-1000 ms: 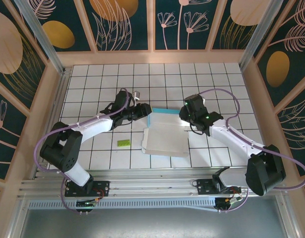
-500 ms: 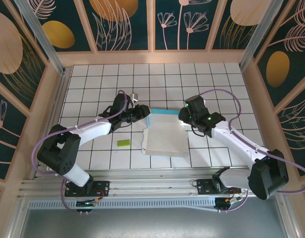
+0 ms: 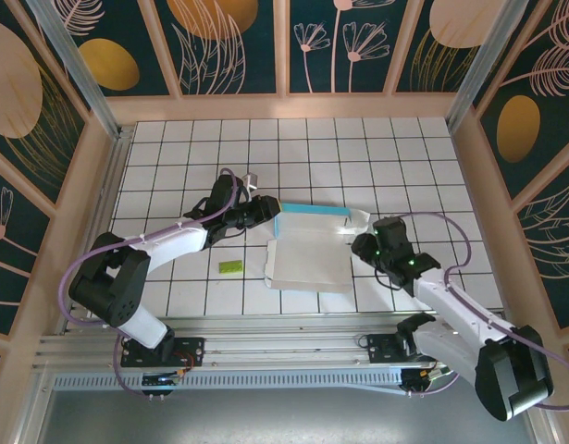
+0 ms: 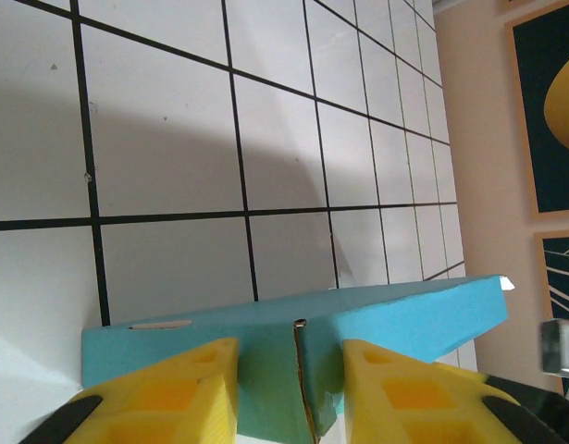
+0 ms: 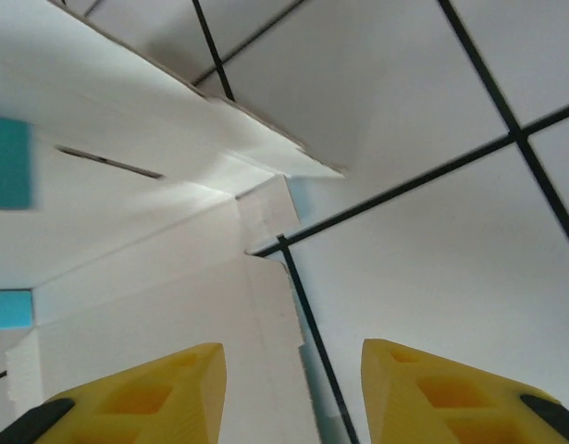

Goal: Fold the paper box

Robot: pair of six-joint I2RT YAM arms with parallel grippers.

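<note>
The paper box (image 3: 307, 261) lies mid-table, whitish face up, with a light blue back wall (image 3: 312, 222) standing up. My left gripper (image 3: 265, 211) is at that wall's left end. In the left wrist view its yellow fingers (image 4: 187, 388) pinch the blue wall's end between them, so the left gripper (image 4: 289, 344) is holding it. My right gripper (image 3: 365, 246) hovers off the box's right edge. In the right wrist view the right gripper (image 5: 291, 347) is open above the white sheet's (image 5: 154, 305) edge, holding nothing.
A tiny green rectangular piece (image 3: 230, 266) lies on the tiles left of the box. A small white flap (image 3: 358, 220) sticks up at the blue wall's right end. Wooden walls (image 3: 284, 106) ring the tiled table.
My right gripper has let go of the blue wall's right end, opened, and drawn back toward the near right. The left gripper stays at the left end.
</note>
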